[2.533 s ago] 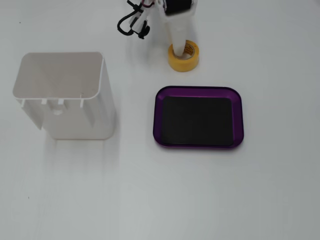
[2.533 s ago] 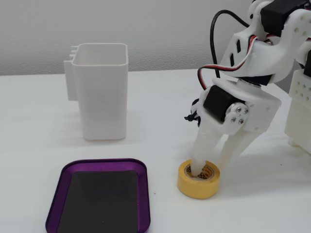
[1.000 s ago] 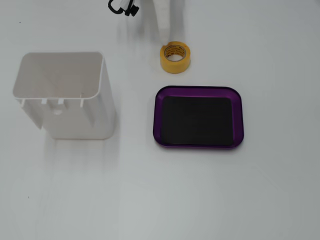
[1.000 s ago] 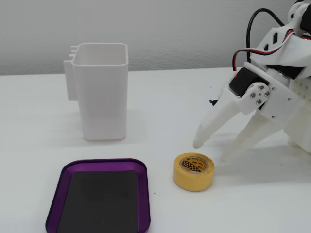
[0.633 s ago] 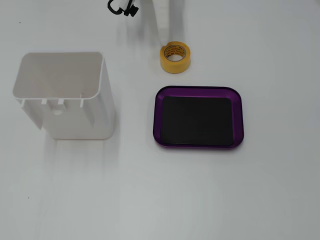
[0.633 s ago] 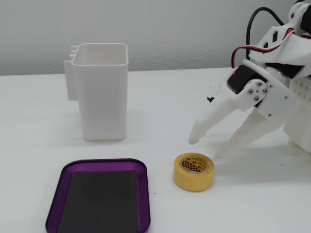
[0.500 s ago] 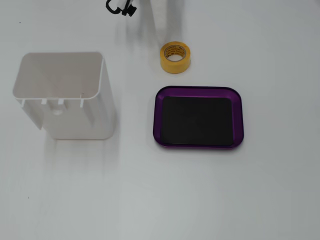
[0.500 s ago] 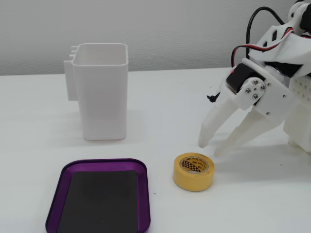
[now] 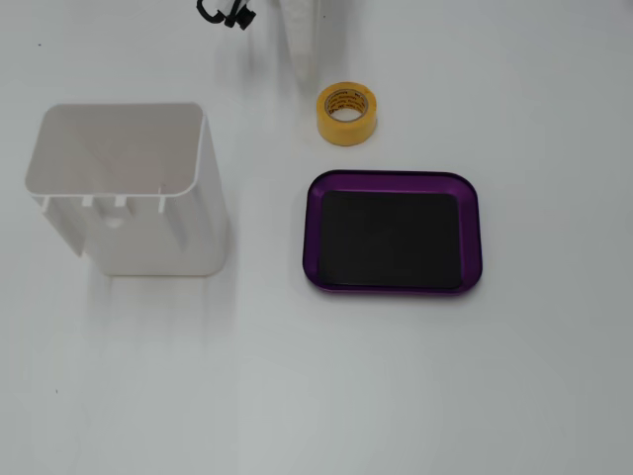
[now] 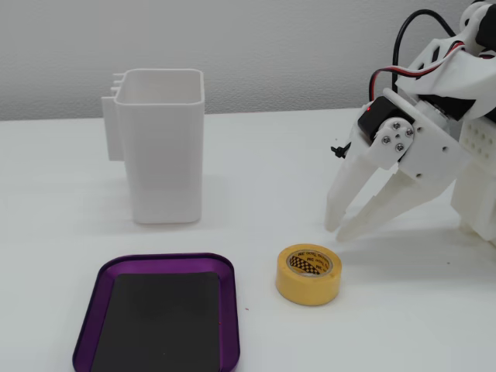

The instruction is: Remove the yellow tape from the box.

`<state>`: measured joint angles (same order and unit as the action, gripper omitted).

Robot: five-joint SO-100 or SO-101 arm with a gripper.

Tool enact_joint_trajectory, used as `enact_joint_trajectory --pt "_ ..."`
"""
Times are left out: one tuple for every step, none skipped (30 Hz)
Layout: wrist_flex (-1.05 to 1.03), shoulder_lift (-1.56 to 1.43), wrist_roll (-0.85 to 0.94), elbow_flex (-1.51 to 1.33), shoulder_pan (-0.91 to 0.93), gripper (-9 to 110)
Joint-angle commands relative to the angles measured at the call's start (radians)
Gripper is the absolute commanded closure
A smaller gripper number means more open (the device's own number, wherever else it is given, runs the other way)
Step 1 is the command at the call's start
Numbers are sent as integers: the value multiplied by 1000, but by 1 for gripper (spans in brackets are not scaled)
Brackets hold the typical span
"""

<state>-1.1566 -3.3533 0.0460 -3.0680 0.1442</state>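
Claw (image 10: pixel 339 230) empty above yellow tape (image 10: pixel 309 273)

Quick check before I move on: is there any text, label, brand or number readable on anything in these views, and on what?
Small yellow-orange tape roll: dark print on its pale inner core, visible in both fixed views, too small and blurred to read.
Shallow purple tray with black bottom: no text.
Tall white plastic bin: no text.
White two-finger gripper: no text visible.

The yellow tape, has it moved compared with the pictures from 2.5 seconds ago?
Yes. In the overhead-like fixed view the yellow tape now lies a little further left along the purple tray's top edge; the pincer is off it.
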Motion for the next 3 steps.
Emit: enact_joint_trajectory --pt "3 -71 -6 -6 15 102" --pt "5 -71 -6 -6 15 102" --pt "5 -71 -6 -6 15 102"
